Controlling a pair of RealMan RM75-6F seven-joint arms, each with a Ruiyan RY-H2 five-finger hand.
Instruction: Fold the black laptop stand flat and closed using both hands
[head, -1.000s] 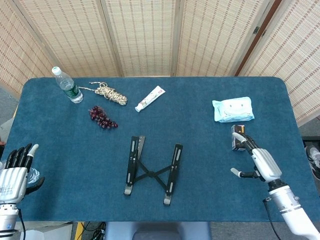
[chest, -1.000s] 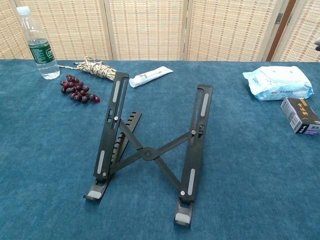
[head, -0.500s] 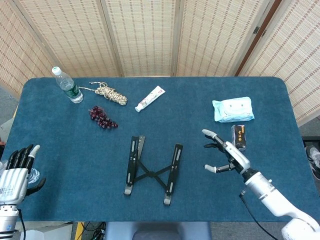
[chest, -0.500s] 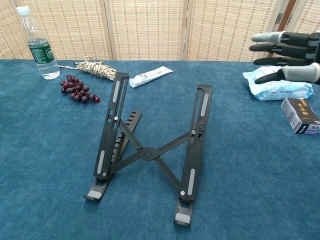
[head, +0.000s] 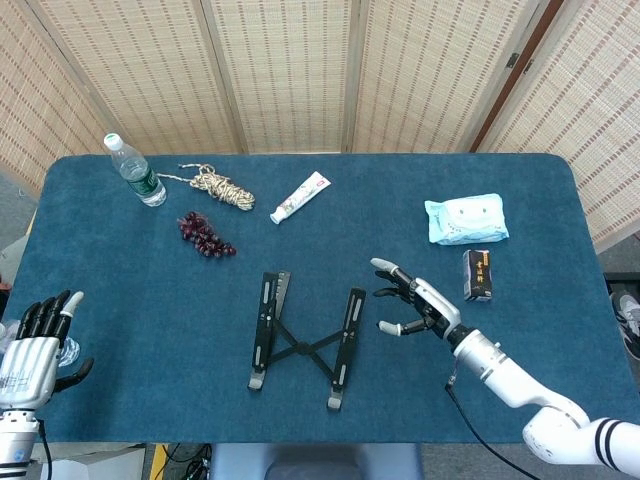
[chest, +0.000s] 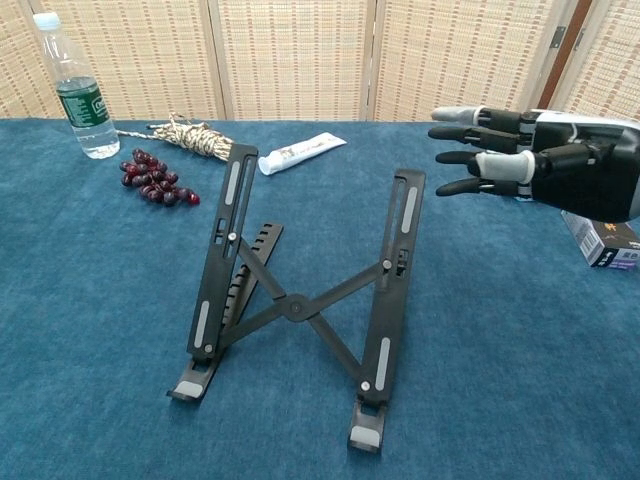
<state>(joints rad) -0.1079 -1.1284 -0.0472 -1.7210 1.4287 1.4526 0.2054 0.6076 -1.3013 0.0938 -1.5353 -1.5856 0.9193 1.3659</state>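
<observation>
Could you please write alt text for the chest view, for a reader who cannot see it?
An open black laptop stand stands on a blue table; the right hand, fingers spread, hovers to its right, not touching it. Behind lie a water bottle, grapes, rope and a tube.

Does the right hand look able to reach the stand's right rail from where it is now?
Probably yes: the right hand hovers open beside the laptop stand, with only bare table between them.
</observation>
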